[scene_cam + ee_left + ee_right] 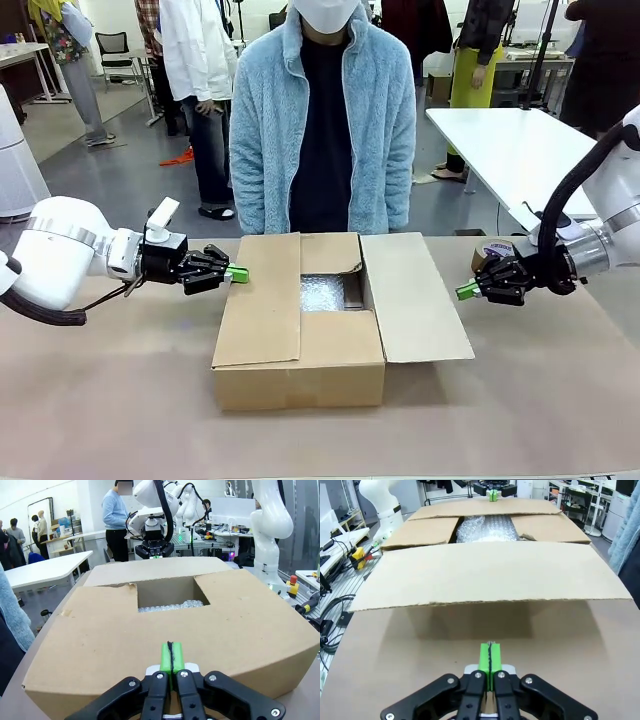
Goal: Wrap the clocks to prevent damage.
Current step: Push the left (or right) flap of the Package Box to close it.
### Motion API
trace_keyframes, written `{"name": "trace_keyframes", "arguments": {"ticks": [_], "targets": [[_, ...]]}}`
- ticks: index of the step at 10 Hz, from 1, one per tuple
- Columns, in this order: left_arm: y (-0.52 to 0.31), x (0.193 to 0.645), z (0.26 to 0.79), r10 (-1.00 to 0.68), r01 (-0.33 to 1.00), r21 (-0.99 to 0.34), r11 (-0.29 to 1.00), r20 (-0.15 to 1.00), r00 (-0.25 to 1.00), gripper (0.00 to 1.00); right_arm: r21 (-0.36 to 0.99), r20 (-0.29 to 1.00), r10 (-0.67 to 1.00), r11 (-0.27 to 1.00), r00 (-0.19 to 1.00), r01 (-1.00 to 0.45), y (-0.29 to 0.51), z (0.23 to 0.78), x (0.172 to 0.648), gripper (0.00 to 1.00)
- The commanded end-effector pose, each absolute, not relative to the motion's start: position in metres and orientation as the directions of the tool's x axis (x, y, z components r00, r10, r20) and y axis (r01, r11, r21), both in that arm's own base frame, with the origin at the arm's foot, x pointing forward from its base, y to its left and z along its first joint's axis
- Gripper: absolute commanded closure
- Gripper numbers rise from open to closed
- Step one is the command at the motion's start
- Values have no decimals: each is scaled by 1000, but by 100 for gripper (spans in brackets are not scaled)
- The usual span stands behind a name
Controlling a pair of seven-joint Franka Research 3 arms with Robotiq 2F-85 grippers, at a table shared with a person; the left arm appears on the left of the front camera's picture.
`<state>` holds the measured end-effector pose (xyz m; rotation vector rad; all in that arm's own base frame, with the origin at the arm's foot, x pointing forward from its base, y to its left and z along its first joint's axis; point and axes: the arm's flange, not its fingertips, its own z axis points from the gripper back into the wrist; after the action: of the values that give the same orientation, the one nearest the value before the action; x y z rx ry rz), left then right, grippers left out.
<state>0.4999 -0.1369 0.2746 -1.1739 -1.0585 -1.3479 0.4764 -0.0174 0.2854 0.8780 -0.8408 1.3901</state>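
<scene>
A person in a fluffy light-blue jacket (pixel 322 130) stands at the far edge of the brown worktop (pixel 120 400), at 12 o'clock in the front view, arms hanging down. Behind, at about 2 o'clock, a white table (pixel 510 150) stands on the grey floor (pixel 100 170), and at 11 o'clock a black office chair (pixel 117 47) sits near other standing people (pixel 200 60). A roll of tape (pixel 497 249) lies on the worktop at 3 o'clock.

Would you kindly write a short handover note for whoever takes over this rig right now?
Left tool: shut, empty, at the left flap of the box.
Right tool: shut, empty, right of the box, apart from it.
Box: mid-table, right flap spread outward, bubble wrap visible in the opening.
Done: wrap is inside.
Left: I cannot tell whether clocks lie under it; the top is not yet closed.
Tape roll sits behind the right tool.
</scene>
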Motion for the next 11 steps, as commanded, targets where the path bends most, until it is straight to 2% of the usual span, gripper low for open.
{"name": "trace_keyframes", "arguments": {"ticks": [1, 4, 7, 11], "targets": [[-138, 500, 271, -143, 995, -5, -95, 990, -9, 99, 19, 890, 455, 3, 19, -1000, -18, 283, 476, 99], [-138, 500, 271, -143, 995, -5, -95, 990, -9, 99, 21, 893, 450, -6, 16, -1000, -18, 285, 476, 99], [-138, 500, 271, -143, 995, -5, -95, 990, -9, 99, -40, 914, 404, -2, -38, -999, 7, 280, 491, 99], [-138, 500, 271, -143, 995, -5, -95, 990, -9, 99, -31, 973, 227, -54, -42, -998, 35, 273, 500, 99]]}}
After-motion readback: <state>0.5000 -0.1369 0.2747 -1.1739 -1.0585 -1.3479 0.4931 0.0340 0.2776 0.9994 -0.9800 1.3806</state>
